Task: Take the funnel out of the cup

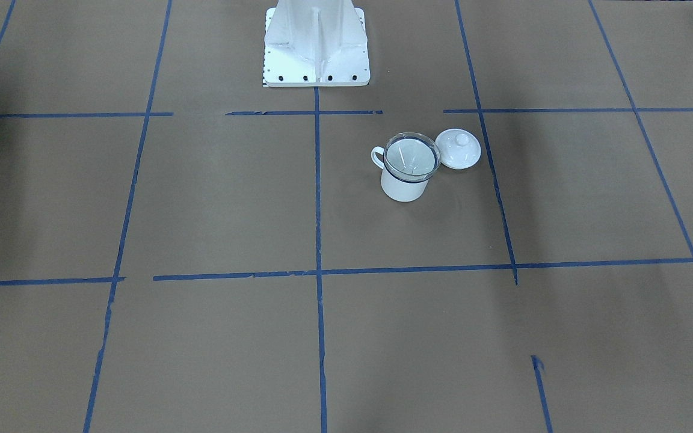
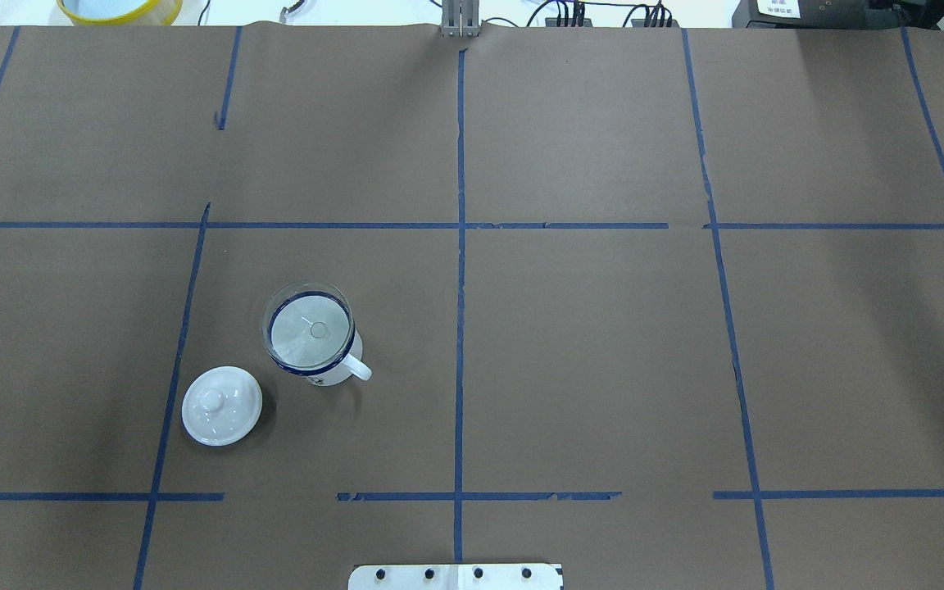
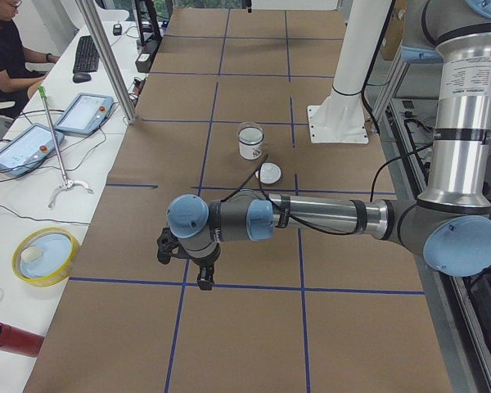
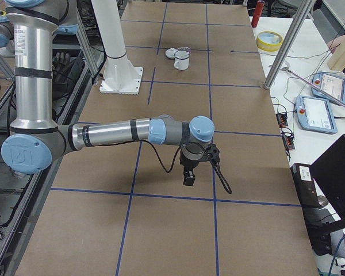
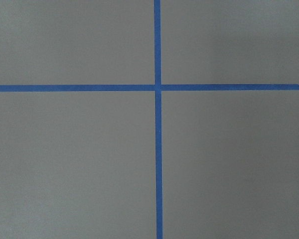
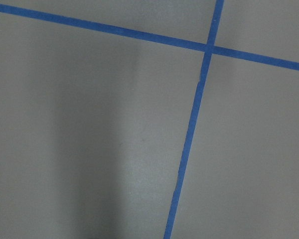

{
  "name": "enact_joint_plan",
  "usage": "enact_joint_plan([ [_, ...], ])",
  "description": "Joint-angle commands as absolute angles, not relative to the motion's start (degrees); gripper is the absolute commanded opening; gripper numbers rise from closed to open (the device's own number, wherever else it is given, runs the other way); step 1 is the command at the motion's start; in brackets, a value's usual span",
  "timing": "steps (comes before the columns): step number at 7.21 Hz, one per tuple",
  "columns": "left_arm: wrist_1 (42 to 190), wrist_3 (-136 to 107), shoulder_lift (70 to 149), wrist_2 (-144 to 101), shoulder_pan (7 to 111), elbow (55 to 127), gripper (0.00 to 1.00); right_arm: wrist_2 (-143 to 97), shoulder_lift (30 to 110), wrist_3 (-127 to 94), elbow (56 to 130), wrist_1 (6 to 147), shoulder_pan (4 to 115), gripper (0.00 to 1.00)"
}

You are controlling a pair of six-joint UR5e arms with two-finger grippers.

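Note:
A clear funnel [image 2: 309,326] sits mouth-up in the white mug [image 2: 320,369] with the dark blue rim, left of the table's centre line. They also show in the front view, the funnel [image 1: 411,156] in the mug [image 1: 403,187], and small in the side views [image 3: 250,131] [image 4: 183,53]. My left gripper [image 3: 203,281] shows only in the exterior left view, far from the mug, over a tape line. My right gripper [image 4: 188,179] shows in the exterior right view and just at the top edge of the exterior left view, far from the mug. I cannot tell whether either is open or shut.
A white domed lid with a knob [image 2: 221,405] lies on the table beside the mug [image 1: 458,148]. A white stand is at the table's near edge. A yellow bowl [image 3: 44,255] and tablets [image 3: 83,111] lie on the side bench.

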State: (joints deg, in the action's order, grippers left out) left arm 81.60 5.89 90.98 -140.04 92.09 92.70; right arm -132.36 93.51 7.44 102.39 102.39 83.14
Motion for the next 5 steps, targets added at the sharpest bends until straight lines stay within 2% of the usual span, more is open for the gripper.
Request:
enact_joint_plan([
  [1, 78.95, 5.63, 91.75, -140.01, 92.11, 94.03, 1.0, -132.36, 93.52, 7.47, 102.39, 102.39, 83.14, 1.0],
  [5, 78.05, 5.45, 91.14, -140.18, 92.2, 94.21, 1.0, -132.36, 93.52, 7.47, 102.39, 102.39, 83.14, 1.0],
])
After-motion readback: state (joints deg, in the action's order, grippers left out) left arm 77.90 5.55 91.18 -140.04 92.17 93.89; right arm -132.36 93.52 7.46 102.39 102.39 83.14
